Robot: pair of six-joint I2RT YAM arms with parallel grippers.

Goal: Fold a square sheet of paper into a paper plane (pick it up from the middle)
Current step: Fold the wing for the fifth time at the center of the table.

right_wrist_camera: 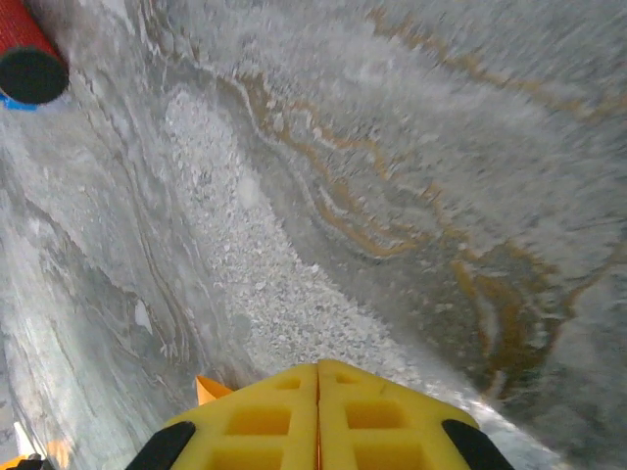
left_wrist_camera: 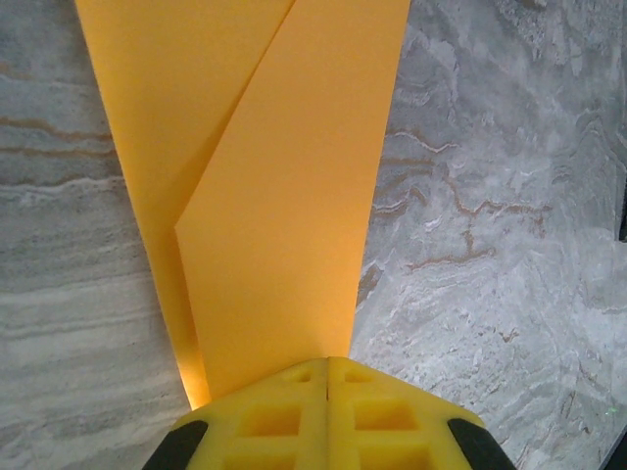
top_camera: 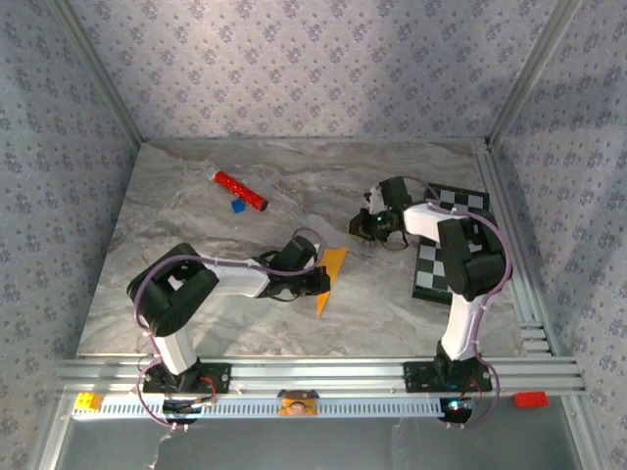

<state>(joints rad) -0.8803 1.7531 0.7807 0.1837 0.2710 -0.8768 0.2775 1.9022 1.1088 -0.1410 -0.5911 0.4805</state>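
The square sheet of paper (top_camera: 333, 269) is orange-yellow and folded into a slim, pointed paper plane shape, its tip toward the near edge of the table. In the left wrist view the paper (left_wrist_camera: 284, 215) shows a diagonal fold and runs away from the fingers. My left gripper (top_camera: 320, 280) (left_wrist_camera: 327, 364) is shut at about its middle. My right gripper (top_camera: 360, 226) (right_wrist_camera: 317, 370) is shut with nothing in it, apart from the paper and further back and to the right. A small orange paper corner (right_wrist_camera: 210, 389) peeks out beside its left finger.
A red cylinder (top_camera: 240, 191) (right_wrist_camera: 24, 44) lies at the back left of the marble table (top_camera: 230, 315), with a small blue piece (top_camera: 237, 207) beside it. A black-and-white checkered board (top_camera: 429, 276) lies at the right, partly under the right arm.
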